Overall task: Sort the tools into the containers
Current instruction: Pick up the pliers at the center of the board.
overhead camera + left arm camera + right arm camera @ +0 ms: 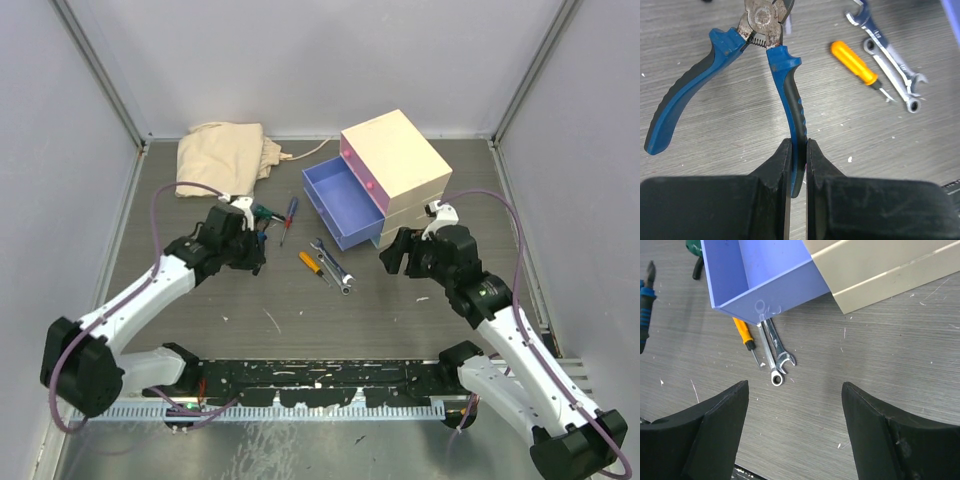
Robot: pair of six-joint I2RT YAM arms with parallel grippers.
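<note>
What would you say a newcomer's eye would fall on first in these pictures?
Probably the cream chest at the table's back, just right of centre, its blue drawer pulled wide open. Next, the left gripper, shut on one handle of the blue-handled pliers at centre left. Between the arms lie an orange-handled screwdriver and two silver spanners, with the open right gripper close by.

Crumpled beige cloth (222, 155) at the far left, grey wood-grain table (300, 310), white enclosure walls (320, 60) around

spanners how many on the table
2. One spanner and the other spanner lie side by side beside the orange screwdriver, before the open blue drawer. Drawers may hide more.
</note>
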